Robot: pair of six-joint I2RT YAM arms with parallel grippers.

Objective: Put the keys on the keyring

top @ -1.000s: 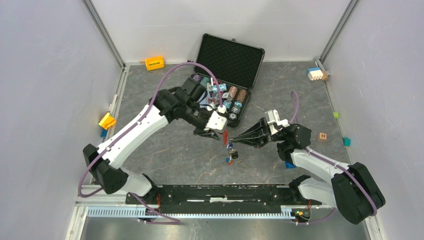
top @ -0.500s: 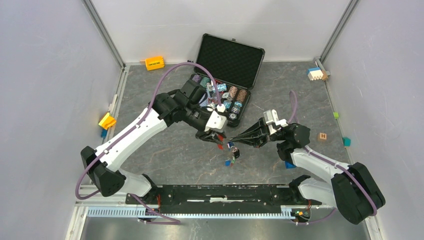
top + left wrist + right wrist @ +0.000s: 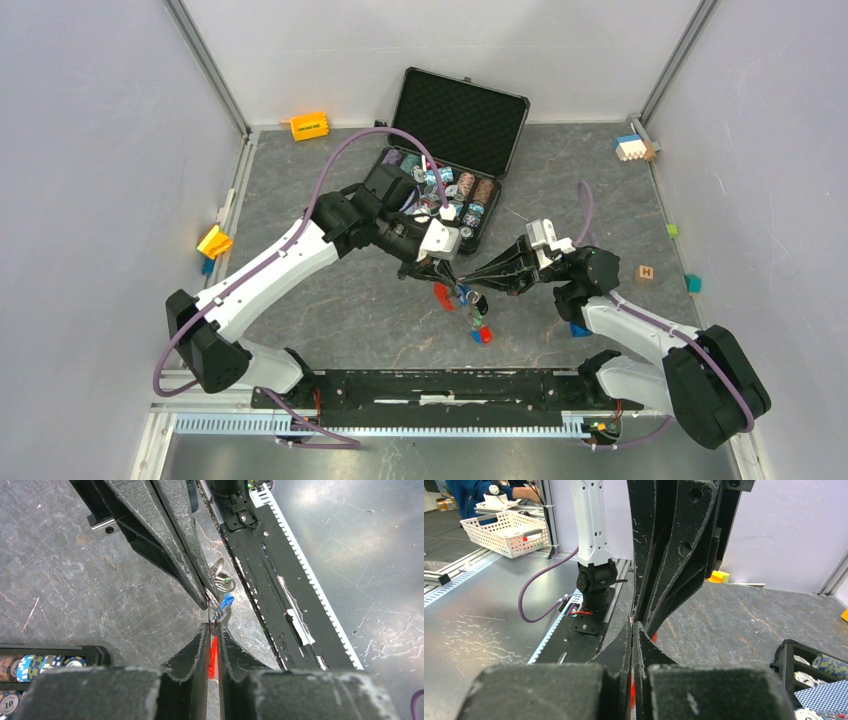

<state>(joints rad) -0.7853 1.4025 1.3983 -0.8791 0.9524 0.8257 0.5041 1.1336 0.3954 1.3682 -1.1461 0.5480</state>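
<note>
The two grippers meet tip to tip above the floor in the middle. The keyring's red fob (image 3: 443, 296) hangs just under my left gripper (image 3: 447, 274), whose jaws stand pinched on the thin metal ring (image 3: 218, 571). The fob shows as a red strip (image 3: 214, 655) through the narrow gap of that gripper (image 3: 214, 628). My right gripper (image 3: 470, 284) is shut on the same ring from the other side. Its fingers (image 3: 185, 555) come down from the top of the left wrist view. The keys (image 3: 481, 335) dangle below, with a blue cap (image 3: 227, 600) and a green cap (image 3: 228, 580) showing. My right gripper (image 3: 632, 625) faces the left fingers (image 3: 674, 555).
An open black case (image 3: 500, 120) holding poker chips stands behind the grippers. Small blocks lie about: orange (image 3: 309, 126), yellow (image 3: 214, 242), a wooden H cube (image 3: 645, 272), blue (image 3: 693, 283). The black base rail (image 3: 440, 385) runs along the near edge.
My left gripper has moved right onto the right gripper's tips and narrowed its jaws. The red fob dropped beneath it. The hanging keys swung lower and to the right.
</note>
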